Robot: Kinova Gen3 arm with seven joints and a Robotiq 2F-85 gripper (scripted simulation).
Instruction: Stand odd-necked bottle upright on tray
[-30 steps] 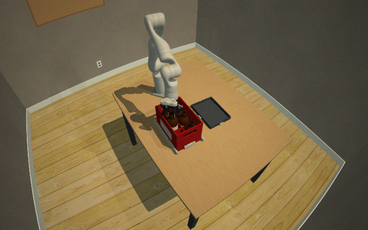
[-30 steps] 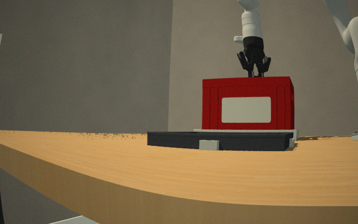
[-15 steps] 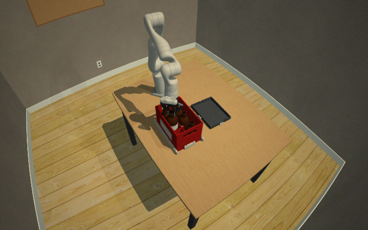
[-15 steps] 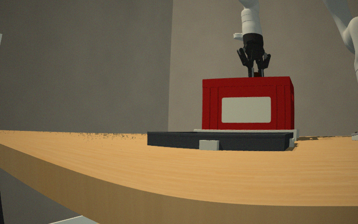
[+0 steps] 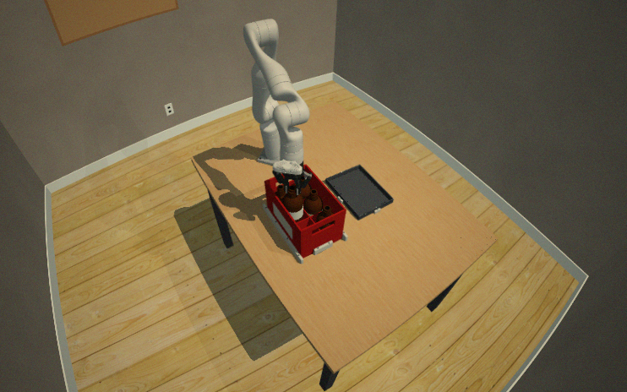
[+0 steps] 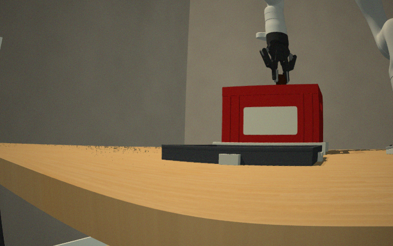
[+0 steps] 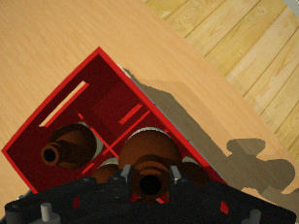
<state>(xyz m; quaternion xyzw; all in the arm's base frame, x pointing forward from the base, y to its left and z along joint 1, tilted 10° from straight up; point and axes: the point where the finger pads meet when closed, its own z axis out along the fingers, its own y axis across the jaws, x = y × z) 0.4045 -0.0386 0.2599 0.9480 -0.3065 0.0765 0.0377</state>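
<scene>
From the top, a brown bottle (image 5: 293, 202) (image 6: 281, 79) (image 7: 149, 153) stands partly raised in the crate (image 5: 322, 233) (image 6: 269, 99) (image 7: 53, 95); outside, the end effector (image 5: 292, 188) (image 6: 280, 81) (image 7: 149, 175) grips it, part-closed; at the wrist, neighbours crowd close, so sideways drift might snag dividers and tilt the crate.

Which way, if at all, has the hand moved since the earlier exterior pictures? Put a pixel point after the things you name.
Yes, upward: the hand (image 5: 292, 190) (image 6: 280, 78) (image 7: 149, 175) now sits higher above the rim of the red crate (image 5: 324, 237) (image 6: 231, 115) (image 7: 49, 98).
</scene>
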